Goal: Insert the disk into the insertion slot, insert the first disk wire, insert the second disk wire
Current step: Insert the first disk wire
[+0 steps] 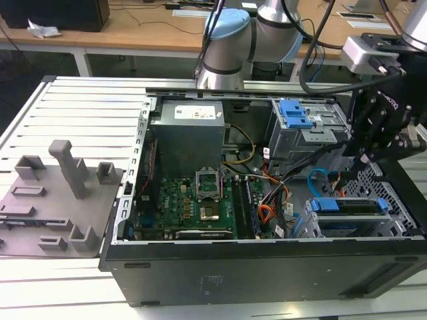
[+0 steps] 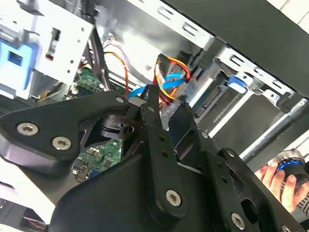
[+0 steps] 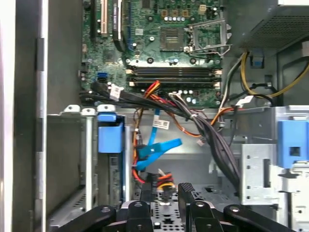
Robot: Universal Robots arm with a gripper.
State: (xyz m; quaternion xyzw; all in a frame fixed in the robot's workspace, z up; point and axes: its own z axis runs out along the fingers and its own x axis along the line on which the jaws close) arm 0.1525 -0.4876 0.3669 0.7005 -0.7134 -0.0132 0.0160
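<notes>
The disk point(image 1: 335, 205) sits inside the insertion slot point(image 1: 308, 228). The gripper point(image 1: 368, 157) hangs above the gap beside the slot, jaws parted and empty. The second disk wire point(image 3: 157, 147) loops beside the slot, tangled close among the orange cables point(image 3: 164, 183) and the black bundle point(image 3: 213, 140). Closing here could pinch an orange cable along with the wire, or a finger could snag the bundle. A plug gripped askew would likely jam at the disk's connector.
</notes>
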